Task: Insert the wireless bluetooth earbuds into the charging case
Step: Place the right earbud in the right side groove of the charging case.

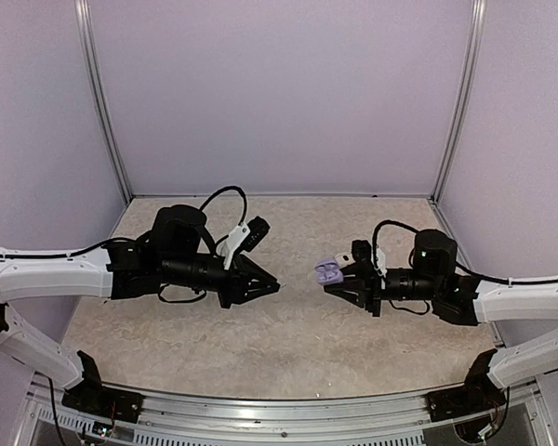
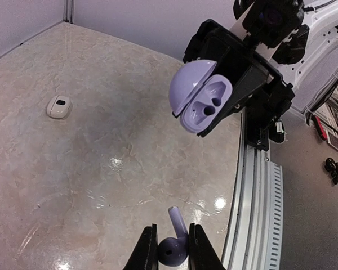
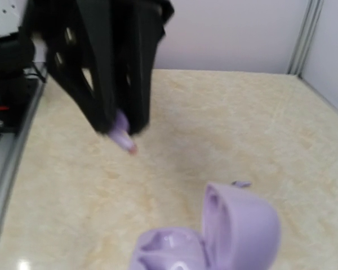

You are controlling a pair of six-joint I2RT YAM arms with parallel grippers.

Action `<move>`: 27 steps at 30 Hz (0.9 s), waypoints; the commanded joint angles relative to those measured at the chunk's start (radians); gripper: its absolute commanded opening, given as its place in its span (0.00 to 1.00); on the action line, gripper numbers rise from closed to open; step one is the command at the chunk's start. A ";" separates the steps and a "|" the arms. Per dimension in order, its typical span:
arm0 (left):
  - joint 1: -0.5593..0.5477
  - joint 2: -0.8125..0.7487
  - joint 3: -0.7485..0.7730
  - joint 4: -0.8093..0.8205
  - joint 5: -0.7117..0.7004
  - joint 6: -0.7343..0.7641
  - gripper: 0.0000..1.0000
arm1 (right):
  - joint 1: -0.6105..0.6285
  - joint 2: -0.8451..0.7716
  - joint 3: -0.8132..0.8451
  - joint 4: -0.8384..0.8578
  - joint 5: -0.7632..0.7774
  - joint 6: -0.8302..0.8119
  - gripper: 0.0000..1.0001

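Your left gripper (image 2: 173, 239) is clamped on a lilac earbud (image 2: 172, 250), its stem pointing out toward the open lilac case (image 2: 205, 98). Your right gripper (image 1: 339, 279) pinches the case tight. Both hang in the air over the middle of the table (image 1: 288, 344), with a gap between them. The grip sits on the bud's rounded head, so it could squirt out or twist as you press. A stem off-line with its socket would likely jam on the rim or shove the case round in the fingers. A small lilac piece (image 3: 241, 183), probably the other bud, lies on the table. No brand, label or writing is readable anywhere
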 commanded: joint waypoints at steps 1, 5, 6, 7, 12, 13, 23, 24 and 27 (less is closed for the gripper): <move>-0.001 -0.015 0.076 -0.122 0.067 -0.101 0.14 | 0.023 0.029 -0.031 0.140 0.059 -0.105 0.05; -0.005 -0.016 0.098 -0.136 0.120 -0.166 0.14 | 0.041 0.050 -0.051 0.224 0.096 -0.169 0.06; -0.006 -0.016 0.103 -0.138 0.128 -0.182 0.14 | 0.046 0.055 -0.055 0.240 0.097 -0.181 0.06; -0.008 -0.016 0.107 -0.138 0.139 -0.195 0.14 | 0.051 0.058 -0.057 0.253 0.099 -0.190 0.06; -0.021 0.009 0.150 -0.170 0.173 -0.223 0.14 | 0.086 0.070 -0.060 0.290 0.115 -0.244 0.06; -0.025 0.017 0.161 -0.177 0.173 -0.226 0.14 | 0.092 0.073 -0.059 0.292 0.116 -0.249 0.06; -0.061 0.080 0.248 -0.217 0.192 -0.240 0.14 | 0.142 0.098 -0.057 0.299 0.127 -0.275 0.05; -0.062 0.083 0.254 -0.224 0.191 -0.241 0.14 | 0.145 0.100 -0.056 0.298 0.128 -0.277 0.04; -0.061 0.097 0.276 -0.245 0.187 -0.241 0.14 | 0.152 0.106 -0.053 0.295 0.125 -0.280 0.04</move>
